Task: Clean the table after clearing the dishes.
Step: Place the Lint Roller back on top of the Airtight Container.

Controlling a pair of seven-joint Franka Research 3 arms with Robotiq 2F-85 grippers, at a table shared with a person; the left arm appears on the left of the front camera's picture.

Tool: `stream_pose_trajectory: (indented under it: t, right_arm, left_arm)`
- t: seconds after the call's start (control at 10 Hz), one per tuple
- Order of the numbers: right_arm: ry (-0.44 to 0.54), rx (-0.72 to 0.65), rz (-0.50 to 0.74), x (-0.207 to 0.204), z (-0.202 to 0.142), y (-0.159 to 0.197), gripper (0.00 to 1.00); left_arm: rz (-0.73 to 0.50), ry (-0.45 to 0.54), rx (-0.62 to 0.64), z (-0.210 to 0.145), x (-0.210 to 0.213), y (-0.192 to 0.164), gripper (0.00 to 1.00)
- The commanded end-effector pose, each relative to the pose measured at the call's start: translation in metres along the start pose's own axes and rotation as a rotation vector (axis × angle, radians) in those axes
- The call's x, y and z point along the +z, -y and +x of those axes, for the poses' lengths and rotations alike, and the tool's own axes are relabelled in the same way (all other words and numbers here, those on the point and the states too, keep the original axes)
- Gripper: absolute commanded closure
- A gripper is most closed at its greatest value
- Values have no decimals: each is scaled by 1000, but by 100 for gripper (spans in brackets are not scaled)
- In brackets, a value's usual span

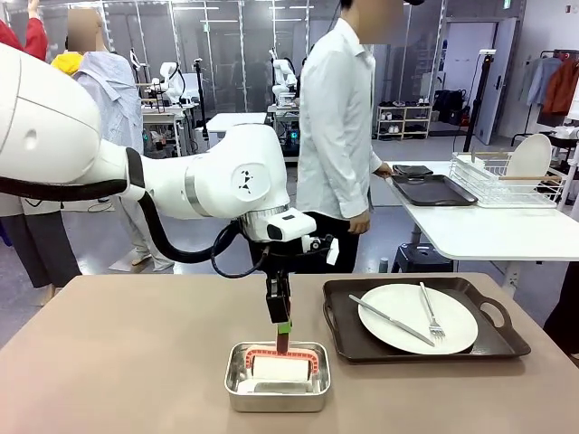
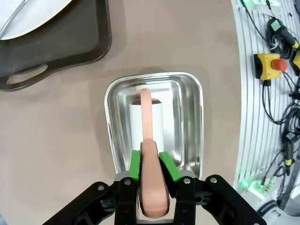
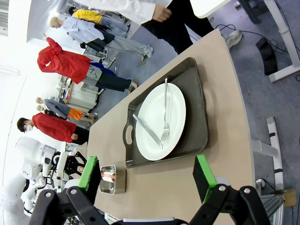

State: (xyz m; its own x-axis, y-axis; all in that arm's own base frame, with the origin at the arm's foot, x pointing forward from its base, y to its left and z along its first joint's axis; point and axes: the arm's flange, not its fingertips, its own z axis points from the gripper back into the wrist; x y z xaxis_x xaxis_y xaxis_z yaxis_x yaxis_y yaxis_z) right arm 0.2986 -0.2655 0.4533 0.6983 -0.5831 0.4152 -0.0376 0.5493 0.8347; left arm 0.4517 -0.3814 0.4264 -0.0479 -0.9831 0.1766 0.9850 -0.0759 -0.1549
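My left gripper (image 1: 283, 329) (image 2: 152, 161) is shut on the salmon handle (image 2: 148, 136) of a cleaning roller. The roller's white roll (image 1: 279, 366) (image 2: 160, 119) lies in a small steel pan (image 1: 233, 376) (image 2: 190, 122) near the front of the brown table (image 1: 127, 362) (image 2: 56, 140). To the pan's right is a dark handled tray (image 1: 362, 348) (image 2: 70, 47) (image 3: 199, 122). It carries a white plate (image 1: 403, 327) (image 2: 33, 14) (image 3: 174, 115) with a knife (image 1: 393, 321) and a fork (image 1: 431, 313). My right gripper (image 3: 146, 176) is open, held above the table near the tray, with nothing between its fingers.
A person (image 1: 335, 136) stands past the table's far edge, one hand on a second dark tray (image 1: 432, 190) on a white table (image 1: 488, 231). A wire dish rack (image 1: 507, 181) stands there too. Cables and a yellow stop button (image 2: 269, 65) run along the robot's side.
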Motion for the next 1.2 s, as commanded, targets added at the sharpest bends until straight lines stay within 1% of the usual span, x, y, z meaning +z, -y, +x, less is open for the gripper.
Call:
stream_pose_trajectory:
  t: [0.0, 0.1, 0.2, 0.3, 0.4, 0.5, 0.6, 0.7, 0.8, 0.9, 1.0, 1.1]
  right_arm:
    - [13, 20, 17, 1, -2, 0, 0]
    - [13, 20, 17, 1, -2, 0, 0]
    - [13, 20, 17, 1, -2, 0, 0]
    - [13, 20, 17, 1, -2, 0, 0]
    - [13, 20, 17, 1, -2, 0, 0]
    - [13, 20, 17, 1, -2, 0, 0]
    - [13, 20, 17, 1, -2, 0, 0]
    - [13, 20, 17, 1, -2, 0, 0]
    - [13, 20, 17, 1, -2, 0, 0]
    - [13, 20, 17, 1, -2, 0, 0]
    - [13, 20, 17, 1, -2, 0, 0]
    - [13, 20, 17, 1, -2, 0, 0]
  left_arm:
    - [41, -7, 1, -7, -5, -15, 78]
    - [51, -29, 15, -13, -9, -20, 78]
    - [45, -17, 28, -20, -12, -26, 78]
    - [49, -5, 26, -23, -14, -30, 74]
    - [64, 3, 20, -25, -13, -31, 56]
    - [65, -7, 10, -25, -10, -30, 52]
    - [66, -4, 3, -25, -7, -28, 34]
    - [69, 1, 3, -25, -4, -28, 32]
    - [67, -2, 3, -26, -3, -28, 14]
    - [64, -3, 6, -28, -2, -28, 11]
    - [67, 1, 4, -28, 1, -27, 0]
    - [78, 13, 1, -28, 4, -27, 0]
